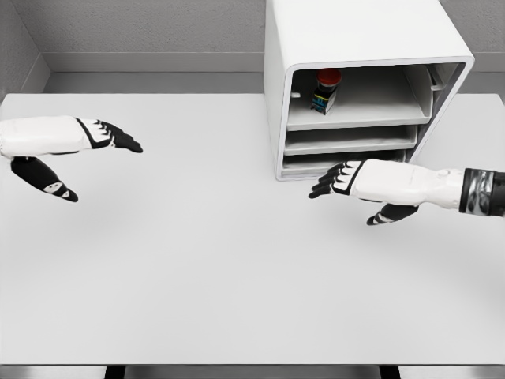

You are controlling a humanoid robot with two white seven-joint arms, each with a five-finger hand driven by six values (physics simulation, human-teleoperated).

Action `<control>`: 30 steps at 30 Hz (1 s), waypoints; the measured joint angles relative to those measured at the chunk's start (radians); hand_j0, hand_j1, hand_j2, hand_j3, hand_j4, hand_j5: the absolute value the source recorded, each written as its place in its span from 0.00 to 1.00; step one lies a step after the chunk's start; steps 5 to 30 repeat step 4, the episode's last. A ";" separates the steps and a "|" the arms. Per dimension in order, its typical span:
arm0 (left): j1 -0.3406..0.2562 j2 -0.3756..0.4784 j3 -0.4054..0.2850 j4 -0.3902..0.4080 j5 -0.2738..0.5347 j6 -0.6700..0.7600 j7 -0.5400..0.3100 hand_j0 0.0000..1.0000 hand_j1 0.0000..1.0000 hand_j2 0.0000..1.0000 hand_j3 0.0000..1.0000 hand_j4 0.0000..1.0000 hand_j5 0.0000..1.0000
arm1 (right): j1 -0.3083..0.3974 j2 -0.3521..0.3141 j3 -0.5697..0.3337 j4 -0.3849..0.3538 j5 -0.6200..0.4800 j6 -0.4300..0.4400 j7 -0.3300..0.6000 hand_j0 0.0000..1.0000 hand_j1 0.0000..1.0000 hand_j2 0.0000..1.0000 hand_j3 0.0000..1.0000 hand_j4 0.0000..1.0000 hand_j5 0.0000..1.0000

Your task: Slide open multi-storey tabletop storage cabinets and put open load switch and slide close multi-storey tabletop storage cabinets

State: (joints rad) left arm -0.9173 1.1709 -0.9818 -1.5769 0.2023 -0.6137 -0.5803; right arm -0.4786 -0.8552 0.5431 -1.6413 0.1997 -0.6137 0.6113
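Head view, and we're looking down on a wide white table point(197, 268) with a white cabinet point(355, 39) standing at the far right. Its front faces us, showing three stacked trays. The top tray point(371, 110) sits pushed back inside the shell, and right there on it, toward the left, stands the switch point(326, 89): red cap on top, dark body below, upright. The two lower trays look flush with the front, and nothing can be made out in them.

Over to the right hand point(355, 183). It hovers low just in front of the cabinet's bottom edge, fingers stretched out flat and pointing left, thumb dropped below, holding nothing. Whether the knuckles touch the cabinet, I can't tell.

Now the left hand point(75, 150), well away at the left edge of the table, far from the cabinet. Fingers extended and pointing right, thumb hanging apart underneath, wide and relaxed, nothing in its grasp either.
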 measured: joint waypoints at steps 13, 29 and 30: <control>0.002 -0.009 -0.001 0.000 -0.007 0.000 0.000 1.00 1.00 1.00 1.00 1.00 1.00 | 0.002 0.000 0.001 0.003 0.000 0.000 0.000 1.00 1.00 1.00 1.00 1.00 1.00; 0.002 -0.009 -0.001 0.000 -0.007 0.000 0.000 1.00 1.00 1.00 1.00 1.00 1.00 | 0.002 0.000 0.001 0.003 0.000 0.000 0.000 1.00 1.00 1.00 1.00 1.00 1.00; 0.002 -0.009 -0.001 0.000 -0.007 0.000 0.000 1.00 1.00 1.00 1.00 1.00 1.00 | 0.002 0.000 0.001 0.003 0.000 0.000 0.000 1.00 1.00 1.00 1.00 1.00 1.00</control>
